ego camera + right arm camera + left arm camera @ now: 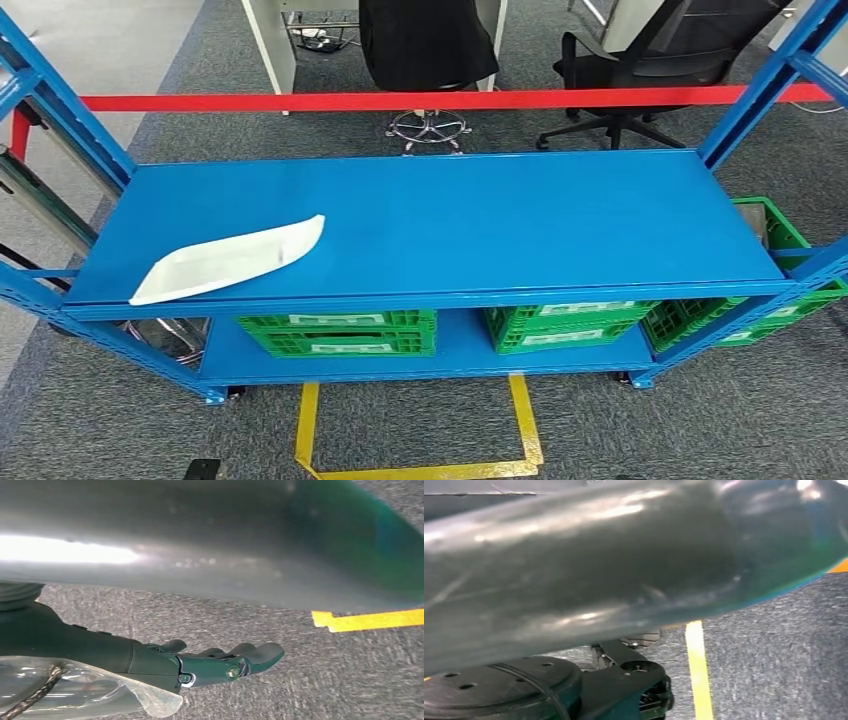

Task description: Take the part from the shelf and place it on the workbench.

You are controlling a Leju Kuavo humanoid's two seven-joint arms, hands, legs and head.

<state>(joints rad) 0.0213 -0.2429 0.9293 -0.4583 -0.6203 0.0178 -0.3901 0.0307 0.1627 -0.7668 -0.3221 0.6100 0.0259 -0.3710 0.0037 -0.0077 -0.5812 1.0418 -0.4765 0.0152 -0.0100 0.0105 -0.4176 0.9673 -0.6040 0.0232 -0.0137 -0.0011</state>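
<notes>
The white part [228, 261] lies flat on the blue shelf's [480, 225] top level, near its left front edge. The right robot hand [215, 662] hangs over grey carpet, fingers extended, holding nothing. The left robot hand's state cannot be told.

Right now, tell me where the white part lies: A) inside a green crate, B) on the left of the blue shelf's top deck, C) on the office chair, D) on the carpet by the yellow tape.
B: the white part lies flat on the left of the blue shelf's top deck, above the green crates.
</notes>
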